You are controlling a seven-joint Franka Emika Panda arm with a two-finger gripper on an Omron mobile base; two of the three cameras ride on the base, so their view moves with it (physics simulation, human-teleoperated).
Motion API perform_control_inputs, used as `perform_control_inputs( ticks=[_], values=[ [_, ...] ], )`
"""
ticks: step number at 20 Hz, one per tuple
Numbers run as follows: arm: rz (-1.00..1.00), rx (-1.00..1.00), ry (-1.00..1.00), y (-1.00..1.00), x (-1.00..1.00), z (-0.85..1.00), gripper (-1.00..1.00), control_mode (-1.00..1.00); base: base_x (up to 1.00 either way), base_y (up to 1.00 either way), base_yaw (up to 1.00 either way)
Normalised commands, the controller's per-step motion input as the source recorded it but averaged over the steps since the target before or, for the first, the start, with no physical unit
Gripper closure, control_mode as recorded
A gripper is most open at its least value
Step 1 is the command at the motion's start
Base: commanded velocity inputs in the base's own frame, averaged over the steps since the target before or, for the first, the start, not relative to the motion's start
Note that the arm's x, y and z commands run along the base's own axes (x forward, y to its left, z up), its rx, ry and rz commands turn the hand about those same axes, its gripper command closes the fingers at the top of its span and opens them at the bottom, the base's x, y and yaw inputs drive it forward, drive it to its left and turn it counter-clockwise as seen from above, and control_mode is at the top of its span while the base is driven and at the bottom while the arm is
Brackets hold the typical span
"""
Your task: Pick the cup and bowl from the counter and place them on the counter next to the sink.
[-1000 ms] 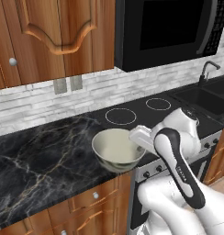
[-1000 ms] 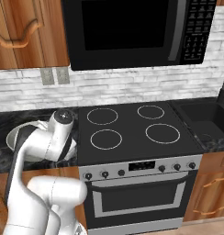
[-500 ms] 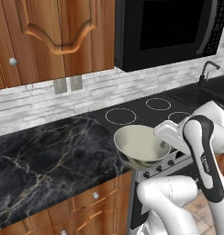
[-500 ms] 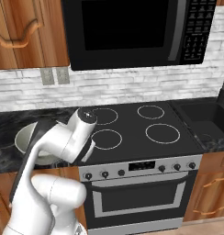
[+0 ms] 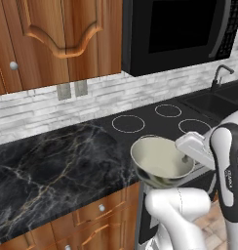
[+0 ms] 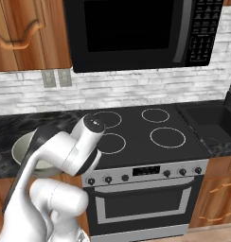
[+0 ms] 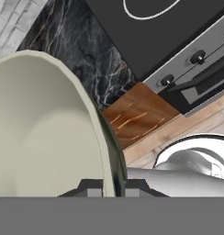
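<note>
The gripper (image 7: 109, 190) is clamping the rim of the bowl (image 5: 162, 160), with one finger on the pale inside and the other on the grey outer wall; this is showing clearly in the hand view, where the bowl (image 7: 45, 128) is taking the left half and its rim is running down between the two dark tips. The bowl is being held in the air, not resting on anything. In the left base view it is hanging over the front edge of the worktop (image 5: 52, 161), at the corner where the black marble is meeting the stovetop (image 5: 160, 122), and part of it is standing out past that front edge, above the brown cabinet fronts. It is sitting almost level, the open side looking up. In the right base view the bowl (image 6: 22, 149) is showing to the left of the white arm, partly behind it. The sink (image 5: 223, 100) is lying at the far right, beyond the stovetop, well apart from the bowl.
</note>
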Motion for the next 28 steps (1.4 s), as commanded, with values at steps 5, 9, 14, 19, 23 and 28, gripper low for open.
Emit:
perform_control_inputs(
  ticks=[5,9,14,19,23,28],
  values=[
    [0.00,0.00,0.00,0.03,-0.08,0.00,1.00,-1.00,0.00,0.00,0.00],
    [0.00,0.00,0.00,0.00,0.00,0.00,1.00,-1.00,0.00,0.00,0.00],
    [0.00,0.00,0.00,0.00,0.00,0.00,1.00,-1.00,0.00,0.00,0.00],
    [0.00,0.00,0.00,0.00,0.00,0.00,1.00,1.00,0.00,0.00,0.00],
    [0.00,0.00,0.00,0.00,0.00,0.00,1.00,1.00,-0.01,0.00,0.01],
    [0.00,0.00,0.00,0.00,0.00,0.00,1.00,1.00,-0.67,-0.02,-0.07]
  ],
)
